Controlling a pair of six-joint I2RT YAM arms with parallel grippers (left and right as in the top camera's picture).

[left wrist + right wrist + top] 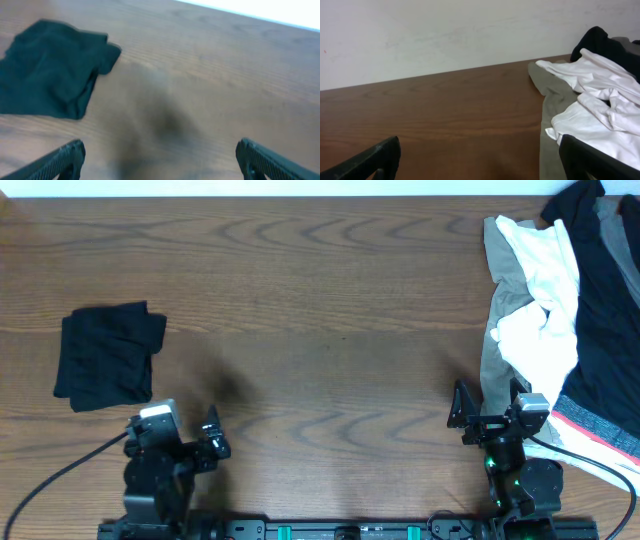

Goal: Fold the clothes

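From the overhead view, we found the folded black shirt lying as a compact, slightly uneven bundle at the left of the wooden table, well apart from everything else. We judged that piece done, or close to it. No collar or logo showed in the bundle.

At the right edge of the frame sat a loose heap: a white garment over a beige garment, with a dark garment with a striped band running out of frame. None of these was folded.

The left gripper and right gripper sat at the bottom of the frame, both released and holding nothing. The whole middle of the table between them was bare wood, giving plenty of room to spread cloth. The right claw stood just beside the beige hem.

In the left wrist view, the left gripper had its jaws spread to the lower corners with nothing between them. The folded black shirt lay in the upper left, ahead of the fingers and not touching them.

In the right wrist view, the right gripper was likewise spread wide and empty. The white garment and beige garment filled the right side. Open tabletop ran back to its far edge, below a pale wall.
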